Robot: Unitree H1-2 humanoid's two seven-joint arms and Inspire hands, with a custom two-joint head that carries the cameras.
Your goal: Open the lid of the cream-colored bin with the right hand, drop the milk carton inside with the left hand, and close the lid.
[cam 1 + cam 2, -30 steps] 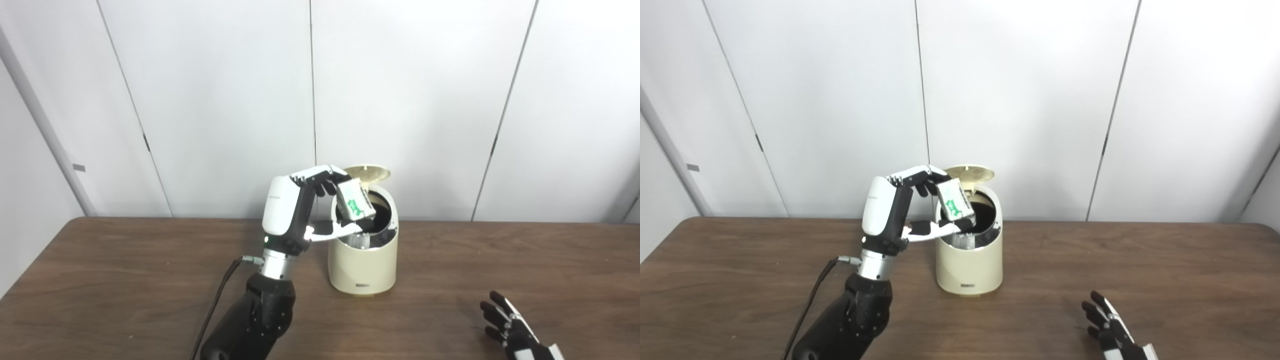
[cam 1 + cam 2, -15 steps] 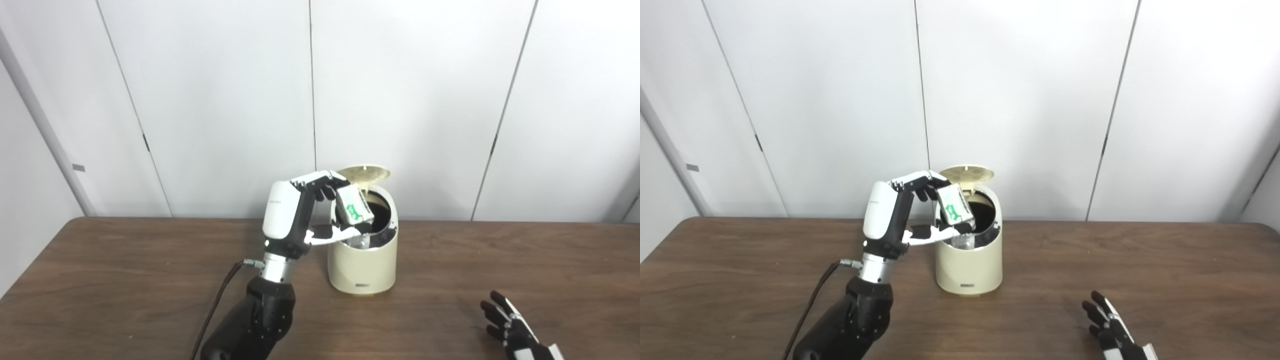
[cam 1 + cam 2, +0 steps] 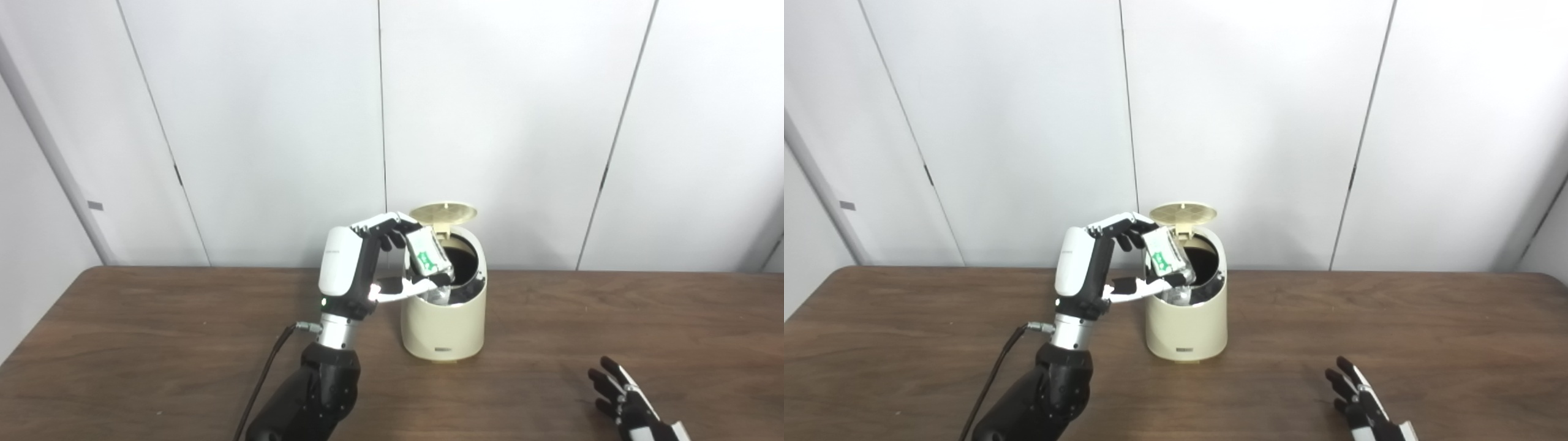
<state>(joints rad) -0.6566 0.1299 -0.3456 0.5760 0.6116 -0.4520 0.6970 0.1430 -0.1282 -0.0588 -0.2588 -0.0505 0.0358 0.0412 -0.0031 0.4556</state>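
Cream-colored bin point(image 3: 443, 318) lid point(image 3: 443, 212) up, left robot hand point(image 3: 367, 263) gripping milk carton point(image 3: 428, 256)

One cream-colored plastic bin point(image 3: 443, 321) with one round hinged lid point(image 3: 443, 212) stands on one dark wooden table point(image 3: 153, 343). One white milk carton with green print point(image 3: 429, 257) is in view, along with two black-and-white robot hands point(image 3: 361, 269) point(image 3: 631, 407).

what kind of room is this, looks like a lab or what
Probably a lab or test room, not a home. A bare brown wooden table stands against plain white wall panels, and the only props are a cream-colored bin with its lid up and the milk carton in the left hand.
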